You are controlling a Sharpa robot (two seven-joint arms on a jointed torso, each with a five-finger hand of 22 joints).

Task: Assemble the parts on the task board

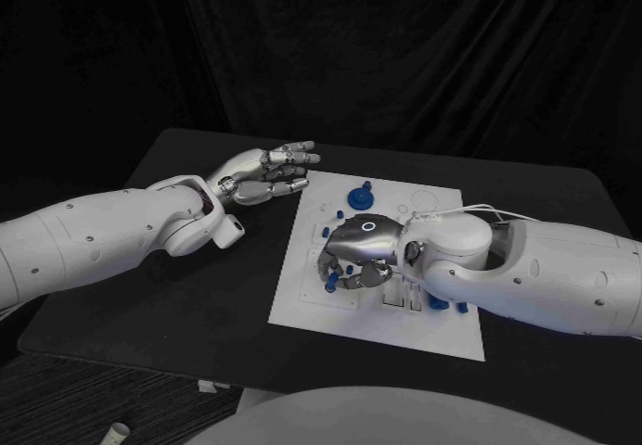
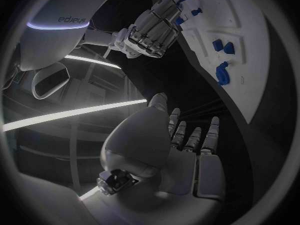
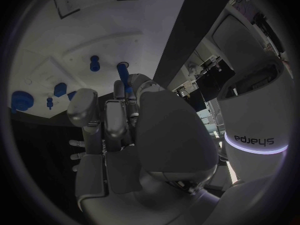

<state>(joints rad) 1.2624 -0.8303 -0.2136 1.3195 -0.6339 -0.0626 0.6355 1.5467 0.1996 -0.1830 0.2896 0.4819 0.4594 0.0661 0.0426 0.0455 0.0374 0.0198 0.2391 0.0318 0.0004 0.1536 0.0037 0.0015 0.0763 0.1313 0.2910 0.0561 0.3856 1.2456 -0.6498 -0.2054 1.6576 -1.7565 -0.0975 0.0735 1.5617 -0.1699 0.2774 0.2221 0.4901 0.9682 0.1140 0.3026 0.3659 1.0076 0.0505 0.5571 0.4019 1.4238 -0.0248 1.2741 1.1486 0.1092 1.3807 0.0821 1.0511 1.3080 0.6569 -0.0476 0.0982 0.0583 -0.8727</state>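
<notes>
Right hand (image 1: 359, 248) sits low over the task board (image 1: 435, 334), fingers pinching a blue peg (image 3: 123, 75). I would keep the peg upright and seat it slowly. Left hand (image 1: 263, 173) hovers beside the board, fingers released.

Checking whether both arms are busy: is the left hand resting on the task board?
No; the left hand hangs open over the black table, beside the task board.

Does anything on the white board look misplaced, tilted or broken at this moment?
Nothing stands out. The task board lies flat on the black table, the right hand works over blue parts, and the left hand hovers open beside the board.
</notes>
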